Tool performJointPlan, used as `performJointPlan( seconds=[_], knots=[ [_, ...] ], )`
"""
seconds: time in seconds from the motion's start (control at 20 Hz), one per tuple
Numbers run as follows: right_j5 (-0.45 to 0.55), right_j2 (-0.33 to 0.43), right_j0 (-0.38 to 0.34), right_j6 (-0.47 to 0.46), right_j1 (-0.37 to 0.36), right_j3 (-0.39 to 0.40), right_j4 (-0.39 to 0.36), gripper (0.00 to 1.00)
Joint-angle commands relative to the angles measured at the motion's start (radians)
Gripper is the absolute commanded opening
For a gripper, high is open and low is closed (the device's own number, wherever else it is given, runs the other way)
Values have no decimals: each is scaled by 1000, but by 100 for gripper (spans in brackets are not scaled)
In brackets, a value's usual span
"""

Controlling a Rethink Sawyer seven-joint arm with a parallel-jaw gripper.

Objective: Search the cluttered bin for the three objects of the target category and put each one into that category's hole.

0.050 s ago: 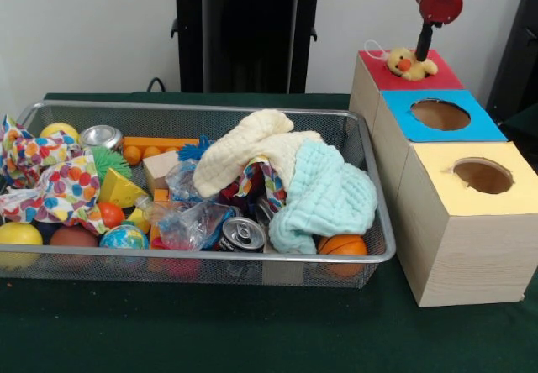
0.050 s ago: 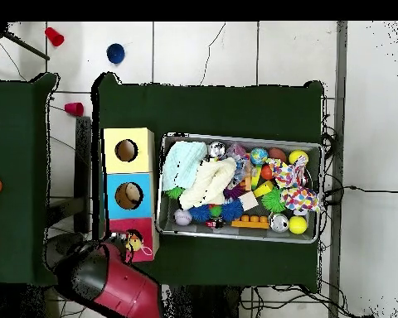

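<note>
A small yellow plush duck (image 1: 409,63) lies on top of the red-topped box (image 1: 444,74), over its hole. My gripper (image 1: 424,51) comes down from above and meets the duck's upper right side. In the overhead view the duck (image 2: 134,242) rests on the red box (image 2: 143,228), with the red arm (image 2: 111,283) reaching in beside it. The wire bin (image 1: 202,255) is full of clutter: a cream cloth (image 1: 244,150), a light blue cloth (image 1: 329,192), a polka-dot cloth (image 1: 50,180), a soda can (image 1: 242,234), balls and blocks.
A blue-topped box (image 1: 471,128) and a yellow-topped box (image 1: 437,184), each with a round hole, stand in a row with the red one, to the right of the bin. An orange basketball (image 1: 342,244) lies in the bin's near right corner. Green cloth covers the table (image 1: 252,331).
</note>
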Motion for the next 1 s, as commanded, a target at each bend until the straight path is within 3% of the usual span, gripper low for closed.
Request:
performJointPlan(
  seconds=[0.05,0.2,0.45,0.65,0.75,0.85,0.9,1.0],
  knots=[
    [-222,242,-119,132,55,172,46,0],
    [-343,334,-203,166,118,186,-17,0],
    [-488,421,-298,210,234,164,-110,0],
    [-506,439,-321,216,249,149,-135,0],
    [-449,430,-314,204,176,171,-125,0],
    [-403,439,-342,196,58,210,-137,0],
    [-350,410,-337,175,-20,220,-129,0],
    [-199,279,-284,124,-143,190,-125,0]
  ],
)
